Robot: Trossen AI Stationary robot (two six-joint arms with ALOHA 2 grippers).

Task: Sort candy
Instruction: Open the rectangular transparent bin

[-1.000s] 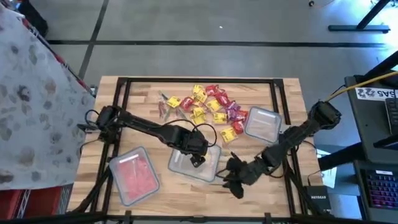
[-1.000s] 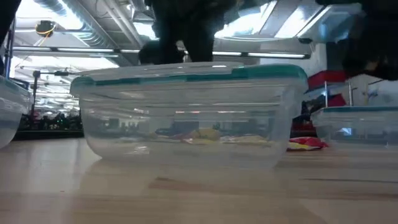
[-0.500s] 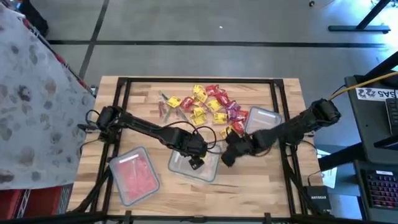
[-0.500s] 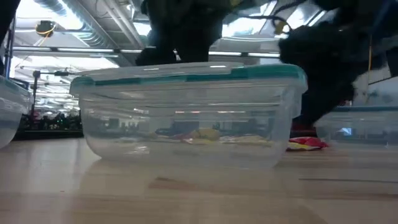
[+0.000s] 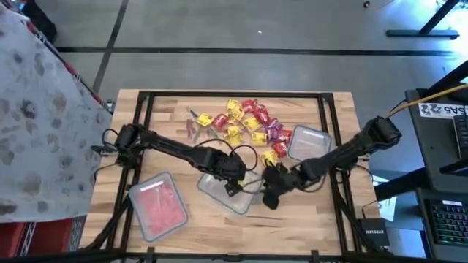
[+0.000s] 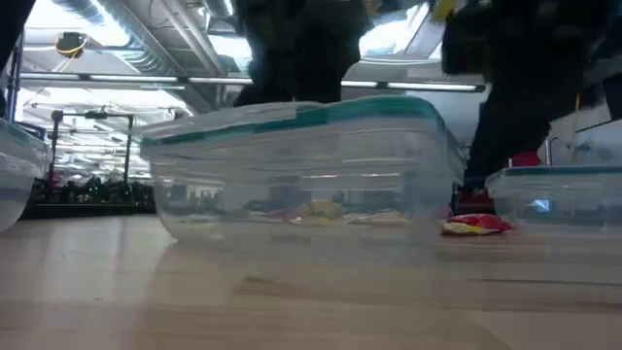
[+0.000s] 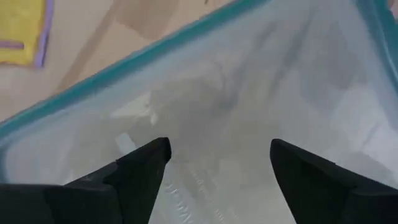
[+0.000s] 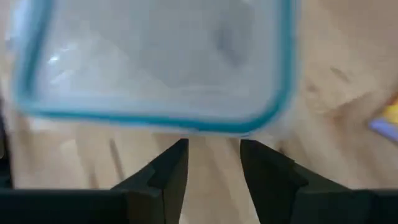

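A clear container with a teal rim (image 5: 225,193) sits askew at the table's middle; in the low view its rim (image 6: 301,117) slants. My left gripper (image 5: 232,180) hangs over it, open, fingers spread above the container's floor (image 7: 217,124). My right gripper (image 5: 270,193) is open by a narrow gap just right of it, fingertips before the rim (image 8: 186,126). The candy (image 5: 248,123), a loose pile of red, yellow and purple pieces, lies on the far middle of the table. One piece (image 6: 476,225) lies right of the container. My left gripper reaches down into the middle container from above. Whether its fingers (image 7: 146,163) touch the floor or a wall, I cannot tell. My right gripper reaches down from the table's right at the container's right rim (image 8: 205,128). I cannot tell whether its fingers (image 8: 174,163) touch it.
A second clear container (image 5: 156,205) with pink-red contents stands at the near left. A third container (image 5: 307,144) stands at the right, beside the candy pile. A dark frame (image 5: 322,109) runs around the tabletop. Bare wood (image 5: 307,226) lies near the front right.
My right gripper has swung from the near right toward the far left, up to the middle container's right side, then come back slightly toward the near edge. The container has turned about on the table and now sits askew.
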